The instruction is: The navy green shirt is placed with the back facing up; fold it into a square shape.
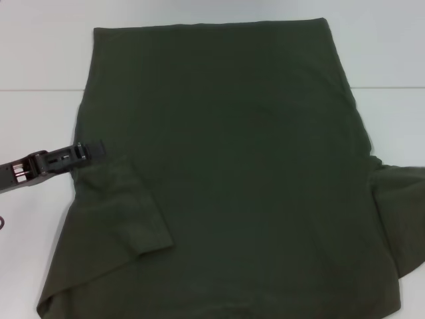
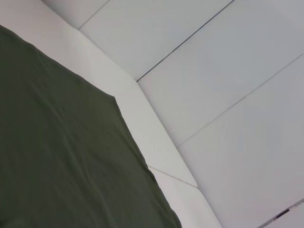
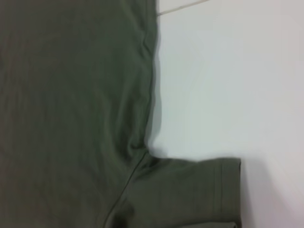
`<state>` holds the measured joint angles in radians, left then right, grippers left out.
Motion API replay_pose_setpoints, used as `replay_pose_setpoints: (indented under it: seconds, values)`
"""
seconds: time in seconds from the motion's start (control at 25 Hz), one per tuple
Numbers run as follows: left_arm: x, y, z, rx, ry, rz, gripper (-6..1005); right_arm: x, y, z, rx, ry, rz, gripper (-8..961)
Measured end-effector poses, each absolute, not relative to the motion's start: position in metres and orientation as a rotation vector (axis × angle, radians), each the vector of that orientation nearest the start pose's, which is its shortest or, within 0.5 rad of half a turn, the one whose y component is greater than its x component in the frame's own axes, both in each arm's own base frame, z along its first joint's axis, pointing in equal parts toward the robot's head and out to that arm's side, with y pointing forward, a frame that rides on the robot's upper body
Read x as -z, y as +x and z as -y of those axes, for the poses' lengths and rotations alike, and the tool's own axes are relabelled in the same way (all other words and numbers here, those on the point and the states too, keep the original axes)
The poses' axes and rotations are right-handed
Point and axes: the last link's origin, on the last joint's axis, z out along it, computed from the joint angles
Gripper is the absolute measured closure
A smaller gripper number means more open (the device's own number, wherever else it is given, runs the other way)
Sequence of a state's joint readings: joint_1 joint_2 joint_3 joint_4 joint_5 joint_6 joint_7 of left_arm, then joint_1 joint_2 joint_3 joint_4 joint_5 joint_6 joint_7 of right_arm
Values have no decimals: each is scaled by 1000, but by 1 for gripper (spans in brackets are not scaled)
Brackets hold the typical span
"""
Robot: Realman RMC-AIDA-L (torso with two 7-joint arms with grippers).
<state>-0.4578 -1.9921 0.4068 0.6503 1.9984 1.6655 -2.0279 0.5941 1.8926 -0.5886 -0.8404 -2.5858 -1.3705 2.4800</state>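
The navy green shirt (image 1: 226, 173) lies spread across the white tabletop (image 1: 40, 53), plain back up, its hem toward the far edge. The sleeve on the robot's left (image 1: 129, 206) is folded inward over the body of the shirt, its cuff lying diagonally; the sleeve on the right (image 1: 402, 212) sticks out flat on the tabletop.

The left gripper (image 1: 98, 147) reaches in low from the left side and meets the shirt's left edge just above the folded sleeve — its fingertips sit at the fabric, but whether they are apart or clamped on the cloth cannot be told.

The right gripper is out of the head view; its wrist camera looks down on the right sleeve and side seam (image 3: 142, 95).
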Motion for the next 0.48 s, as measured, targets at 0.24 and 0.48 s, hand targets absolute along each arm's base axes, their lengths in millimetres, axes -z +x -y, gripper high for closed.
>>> replay_pose_setpoints:
  seconds: [0.24, 0.48]
  values:
    - [-73, -308, -316, 1051, -2222, 1541, 108, -123, 339, -377, -103, -1917, -1665, 927]
    - [-75, -309, -316, 1053, -2212, 1536, 109, -124, 335, -383, -129, -1903, -1664, 928]
